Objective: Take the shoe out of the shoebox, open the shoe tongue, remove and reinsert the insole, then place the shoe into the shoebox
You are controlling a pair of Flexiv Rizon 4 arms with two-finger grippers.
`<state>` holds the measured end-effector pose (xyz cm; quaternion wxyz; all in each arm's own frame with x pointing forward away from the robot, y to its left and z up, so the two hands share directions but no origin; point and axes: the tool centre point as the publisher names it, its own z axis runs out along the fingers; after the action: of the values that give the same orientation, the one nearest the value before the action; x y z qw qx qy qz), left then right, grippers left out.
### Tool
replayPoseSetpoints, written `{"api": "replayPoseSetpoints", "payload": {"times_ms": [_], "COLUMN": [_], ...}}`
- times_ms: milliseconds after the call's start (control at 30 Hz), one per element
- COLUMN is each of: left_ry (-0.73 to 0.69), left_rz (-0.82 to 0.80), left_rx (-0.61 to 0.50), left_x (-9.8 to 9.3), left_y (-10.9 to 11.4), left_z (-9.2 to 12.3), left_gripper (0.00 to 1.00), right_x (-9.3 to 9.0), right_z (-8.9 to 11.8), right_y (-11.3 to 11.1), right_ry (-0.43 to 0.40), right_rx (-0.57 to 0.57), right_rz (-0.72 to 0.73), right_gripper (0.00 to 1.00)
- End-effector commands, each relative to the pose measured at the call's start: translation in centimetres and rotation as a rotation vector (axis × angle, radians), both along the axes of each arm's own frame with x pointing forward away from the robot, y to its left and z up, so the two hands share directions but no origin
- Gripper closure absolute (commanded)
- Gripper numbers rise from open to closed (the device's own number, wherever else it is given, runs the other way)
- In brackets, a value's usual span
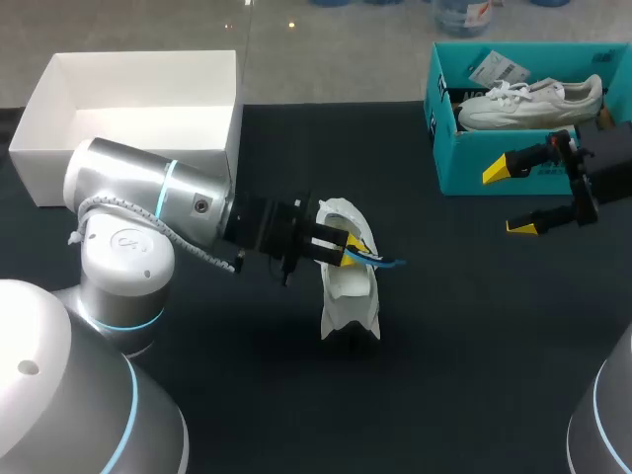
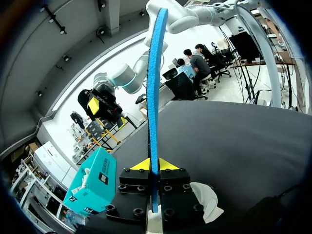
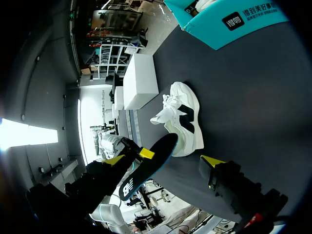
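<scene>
A white shoe [image 1: 351, 296] stands on the dark table near its middle. Just above its opening, my left gripper [image 1: 348, 244] is shut on a thin blue insole [image 1: 380, 260]. In the left wrist view the insole [image 2: 155, 97] stands on edge between the yellow tips of that gripper [image 2: 153, 164], with the shoe [image 2: 205, 197] below. The right wrist view shows the insole's dark top side lifted beside the shoe [image 3: 183, 119]. My right gripper [image 1: 509, 197] hangs open and empty in front of the teal shoebox [image 1: 474, 163]; both fingertips show in its own view.
The teal shoebox [image 2: 95, 183] at the back right holds a second white shoe [image 1: 528, 99]. An open white box [image 1: 138, 109] stands at the back left, also seen from the right wrist [image 3: 139, 80]. Bare dark tabletop lies in front of the shoe.
</scene>
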<state>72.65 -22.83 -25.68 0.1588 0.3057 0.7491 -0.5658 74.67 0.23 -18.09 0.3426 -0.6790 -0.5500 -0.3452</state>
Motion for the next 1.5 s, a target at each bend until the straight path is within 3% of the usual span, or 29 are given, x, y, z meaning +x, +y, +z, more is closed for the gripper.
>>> {"api": "replayPoseSetpoints", "payload": {"times_ms": [33,333,567,667,1000,1500], "left_ry": [-0.004,0.003,0.006,0.003,0.061,0.104], "left_rz": [0.0,0.035,0.05,0.065,0.122,0.152], "left_rx": [0.026,0.087,0.013,-0.014,-0.01,0.043], "left_x": [1.0,1.7,0.2,0.0,-1.2,-0.3], "left_y": [-1.3,0.3,0.8,1.1,1.8,2.2], "left_z": [-1.3,-2.4,1.0,1.4,-1.2,-5.6], "left_gripper": [1.0,1.0,1.0,1.0,1.0,1.0], "right_x": [0.0,0.0,0.0,0.0,0.0,0.0], "right_z": [0.0,0.0,0.0,0.0,0.0,0.0], "right_y": [0.1,0.1,0.1,0.1,0.1,0.1], "right_ry": [0.002,0.002,0.002,0.002,0.002,0.002], "right_rx": [-0.004,-0.004,-0.004,-0.004,-0.004,-0.004], "right_rz": [-0.001,-0.001,-0.001,-0.001,-0.001,-0.001], "right_gripper": [0.0,0.0,0.0,0.0,0.0,0.0]}}
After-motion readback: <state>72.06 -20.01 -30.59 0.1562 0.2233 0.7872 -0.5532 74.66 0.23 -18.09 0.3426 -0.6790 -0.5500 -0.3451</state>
